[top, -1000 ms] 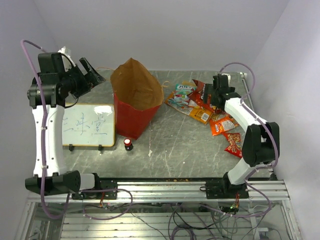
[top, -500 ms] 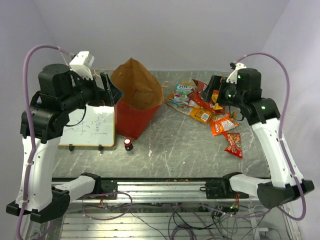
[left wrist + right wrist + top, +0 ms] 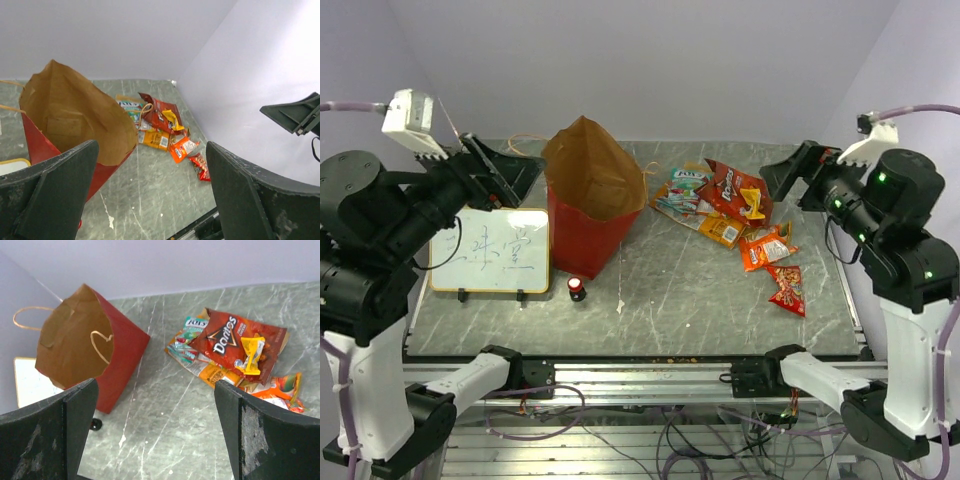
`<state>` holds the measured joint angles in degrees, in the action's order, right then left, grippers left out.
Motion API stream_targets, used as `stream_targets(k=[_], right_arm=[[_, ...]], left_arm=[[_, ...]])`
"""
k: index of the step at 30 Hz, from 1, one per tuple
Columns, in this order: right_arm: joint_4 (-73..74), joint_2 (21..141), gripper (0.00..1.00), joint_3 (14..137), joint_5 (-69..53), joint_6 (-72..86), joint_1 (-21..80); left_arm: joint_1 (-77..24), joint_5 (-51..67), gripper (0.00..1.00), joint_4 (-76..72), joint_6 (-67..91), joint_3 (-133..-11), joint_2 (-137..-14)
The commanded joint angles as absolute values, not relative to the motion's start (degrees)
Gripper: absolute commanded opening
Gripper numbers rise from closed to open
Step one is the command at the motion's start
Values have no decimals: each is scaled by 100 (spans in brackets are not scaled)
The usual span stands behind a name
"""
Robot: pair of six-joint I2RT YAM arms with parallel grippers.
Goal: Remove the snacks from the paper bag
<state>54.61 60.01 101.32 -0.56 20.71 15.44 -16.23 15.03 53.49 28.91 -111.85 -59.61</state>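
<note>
The red paper bag (image 3: 582, 205) stands open on the table left of centre, its brown inside showing; it also shows in the left wrist view (image 3: 70, 120) and the right wrist view (image 3: 90, 345). The snacks (image 3: 735, 215) lie in a pile on the table to its right: a red Doritos bag (image 3: 232, 337), a green-teal pack (image 3: 192, 332), orange packets (image 3: 763, 248) and a small red packet (image 3: 788, 290). My left gripper (image 3: 505, 165) is open, high above the table's back left. My right gripper (image 3: 800, 175) is open, high above the back right. Both are empty.
A white board with writing (image 3: 492, 250) lies left of the bag. A small red-and-black cylinder (image 3: 577, 289) stands in front of the bag. The table's front edge has a metal rail (image 3: 650, 375). White walls close in on three sides.
Both arms have risen and pulled back towards the near edge, away from the bag and the snack pile. The Doritos bag now lies flat on the pile. The right gripper is still open.
</note>
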Motion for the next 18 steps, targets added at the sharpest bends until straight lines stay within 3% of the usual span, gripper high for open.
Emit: stream_targets(k=[1,10,18], right_arm=[[5490,5850,100,10295,401,2015,1533],[5943,6167,100,10874,826,1924,1534],[5709,6048,100,10671,986,1981,1531]], left_arm=[[-1652,1203,99,5627,2933,-11495,-5955],[-1652,1071,99,5680,2882,-11541,-5825],[-1652,1063,99,5841,2703,-11658,-5931]])
